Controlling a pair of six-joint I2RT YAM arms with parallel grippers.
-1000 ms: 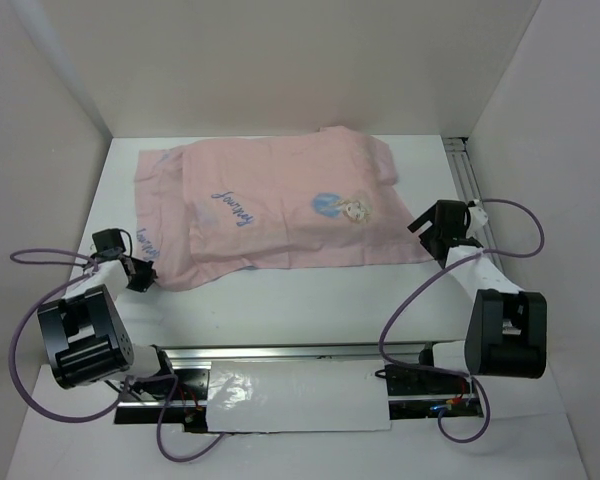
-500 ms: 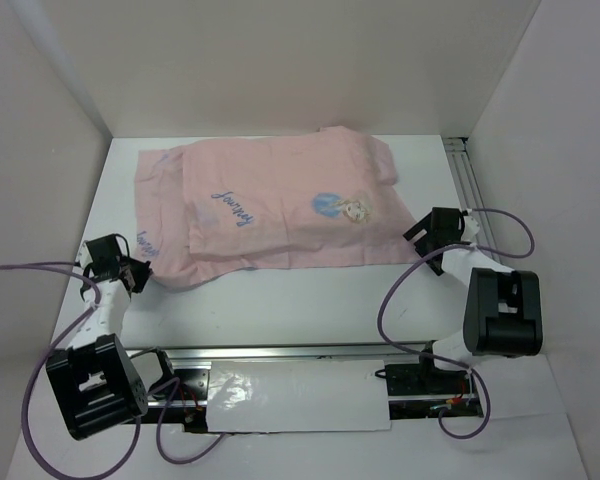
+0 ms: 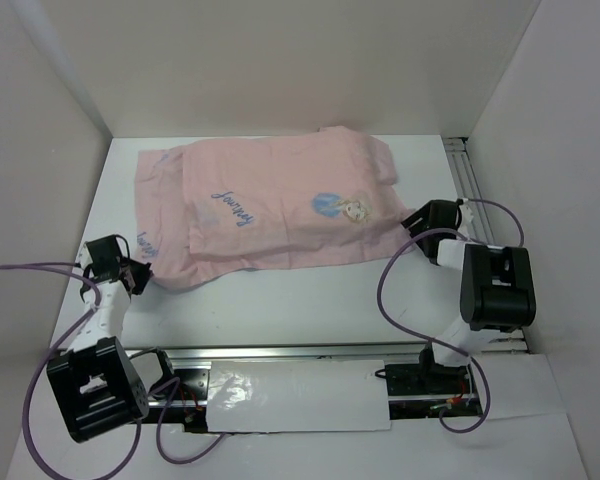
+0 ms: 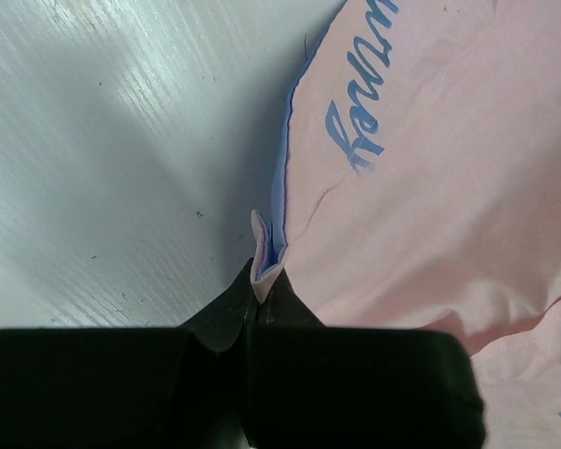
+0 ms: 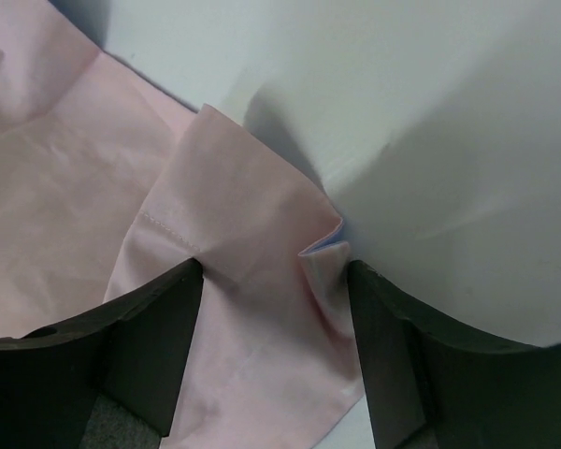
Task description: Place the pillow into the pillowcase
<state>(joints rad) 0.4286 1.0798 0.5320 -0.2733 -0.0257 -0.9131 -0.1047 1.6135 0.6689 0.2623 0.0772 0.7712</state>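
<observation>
The pillowcase [image 3: 280, 205] lies flat on the white table, pale pink side up, with blue "Journey" lettering and a faint Elsa figure showing. My left gripper [image 3: 137, 273] is at its near-left corner. In the left wrist view it [image 4: 262, 281] is shut on a folded edge of the pillowcase [image 4: 430, 187], whose blue inner side shows at the fold. My right gripper [image 3: 418, 222] is at the near-right corner. In the right wrist view it [image 5: 276, 276] is open, and its fingers straddle the crumpled corner of the pillowcase [image 5: 243, 234]. No cream-yellow pillow shows in any view.
White walls close in the table on the left, back and right. A metal rail [image 3: 467, 175] runs along the right edge and another [image 3: 290, 352] along the front by the arm bases. Purple cables [image 3: 25, 270] loop beside both arms.
My right gripper has moved a little left onto the pillowcase's near-right corner, and its arm has folded back. My left arm's elbow has dropped towards the front; its gripper stays at the near-left corner.
</observation>
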